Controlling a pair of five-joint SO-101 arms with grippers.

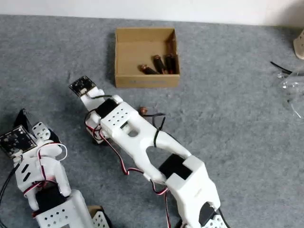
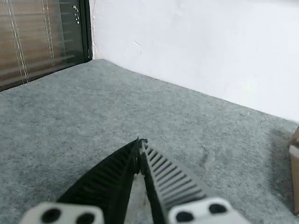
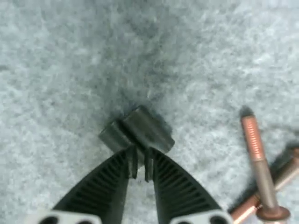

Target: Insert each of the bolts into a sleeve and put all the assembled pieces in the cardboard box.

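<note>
The cardboard box [image 1: 145, 80] stands at the back centre and holds several dark and copper assembled pieces [image 1: 160, 65]. My right gripper [image 3: 140, 170] is down on the grey carpet with its fingers almost together, at the near edge of a black sleeve [image 3: 138, 128]. Two copper bolts lie crossed beside it: one [image 3: 256, 158] is fully in sight, the other [image 3: 280, 172] partly under it. In the high view a bolt head [image 1: 142, 111] peeks out beside the right arm [image 1: 128, 128]. My left gripper [image 2: 140, 143] is shut and empty, held above the carpet at the near left [image 1: 23, 118].
A corner of the box [image 2: 294, 149] lies off to one side of the left gripper. Clear plastic items [image 1: 290, 85] lie at the carpet's far right edge. A white wall runs along the back, and open carpet stretches between the arms and the box.
</note>
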